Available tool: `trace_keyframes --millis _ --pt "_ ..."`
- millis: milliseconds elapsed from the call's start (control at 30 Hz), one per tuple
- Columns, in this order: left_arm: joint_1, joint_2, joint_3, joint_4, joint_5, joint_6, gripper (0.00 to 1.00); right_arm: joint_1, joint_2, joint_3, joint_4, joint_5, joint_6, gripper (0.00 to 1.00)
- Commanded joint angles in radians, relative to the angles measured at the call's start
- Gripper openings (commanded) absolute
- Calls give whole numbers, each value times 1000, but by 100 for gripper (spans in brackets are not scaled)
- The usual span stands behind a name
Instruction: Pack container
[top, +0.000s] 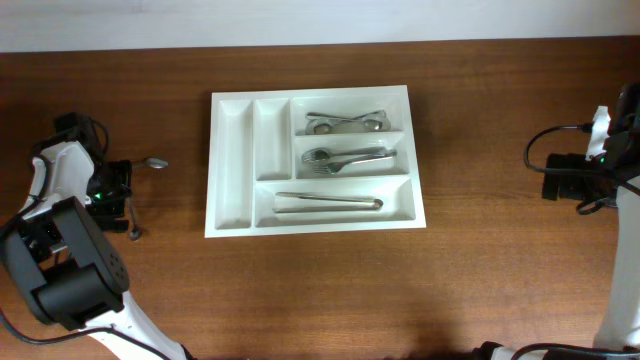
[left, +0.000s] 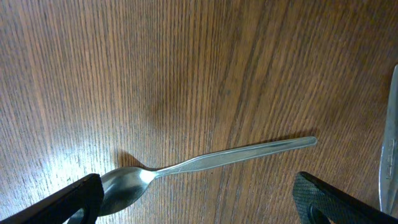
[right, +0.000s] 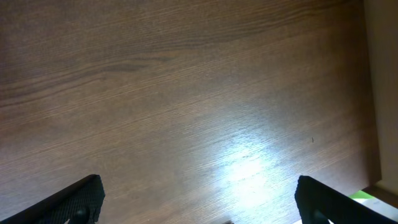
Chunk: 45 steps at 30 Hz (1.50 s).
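Observation:
The container (top: 232, 160) is a large white tray at the table's middle. Its two narrow upright compartments on the left are bare. The three long ones hold spoons (top: 345, 123), forks (top: 345, 158) and knives (top: 328, 202). My left gripper (top: 125, 190) hangs open over the table left of the tray. In the left wrist view a loose spoon (left: 205, 163) lies flat on the wood just ahead of the open left gripper (left: 199, 208), its bowl by the left finger (left: 68, 202). My right gripper (top: 548, 176) is far right, and in its wrist view the right gripper (right: 199, 202) is open over bare wood.
A second metal utensil (left: 390, 149) lies along the right edge of the left wrist view, also seen as a thin utensil (top: 132, 226) by the left arm. The spoon's bowl (top: 155, 162) shows beside that arm. Cables trail from the right arm (top: 600, 150).

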Motion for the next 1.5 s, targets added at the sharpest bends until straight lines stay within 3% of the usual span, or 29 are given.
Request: trace_keyframes --millis 0,167,267,567,733,1200,1467 --pt "-1 11 19 4 -23 16 99 -5 -19 0 0 16 8 99" --pt "-1 11 19 52 -22 96 99 -5 -19 0 0 16 8 99" --pt "-1 11 19 89 -22 225 99 -5 -19 0 0 16 8 99" --pt "-1 11 19 83 -19 776 99 -5 -19 0 0 16 8 99" --pt "-1 11 19 21 129 998 99 -5 -19 0 0 16 8 99" --pt "11 8 19 -210 165 1034 100 -5 -19 0 0 16 8 99" --pt "72 -48 19 -272 310 1030 99 -5 -19 0 0 16 8 99"
